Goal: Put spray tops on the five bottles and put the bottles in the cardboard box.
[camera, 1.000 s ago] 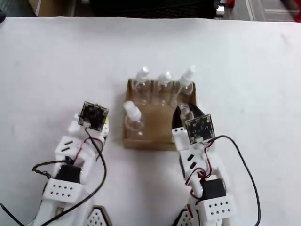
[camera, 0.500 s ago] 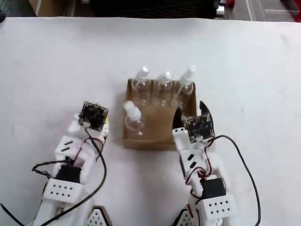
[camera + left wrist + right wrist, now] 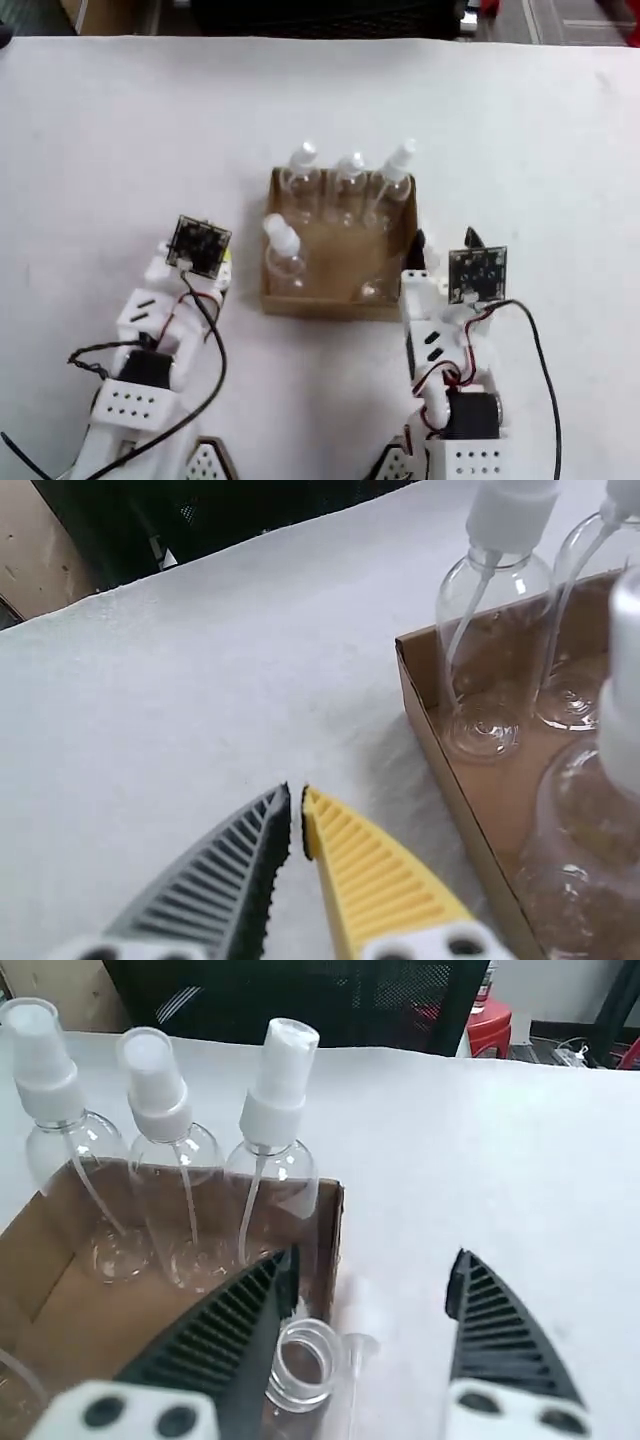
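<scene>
a: logging the layout. where was the box [image 3: 340, 300]?

b: mid table [image 3: 120, 120], between the two arms, open side up.

a: contents?

b: five bottles, all upright. three capped bottles [image 3: 350, 185] stood in a row along the far wall. a fourth capped bottle [image 3: 282, 255] stood by the left wall, nearer the arms. the open bottle [image 3: 378, 290] stood in the near right corner, neck bare.

a: the missing top?

b: one top [image 3: 358, 1312] lay on the table just outside the box's right wall, close beside the open bottle, tube pointing back toward the arm. it touched neither finger as far as the right wrist view showed.

a: right gripper [image 3: 375, 1260]?

b: jaws spread wide, nothing held. one black finger was at the box's right wall, beside the open bottle; the other was out over the table. the top lay between the two.

a: left gripper [image 3: 295, 802]?

b: jaws closed, grey and yellow fingers drawn together to a thin seam, nothing between them. it was over bare table to the left of the box, apart from the wall, pointing past the box's far left corner.
</scene>
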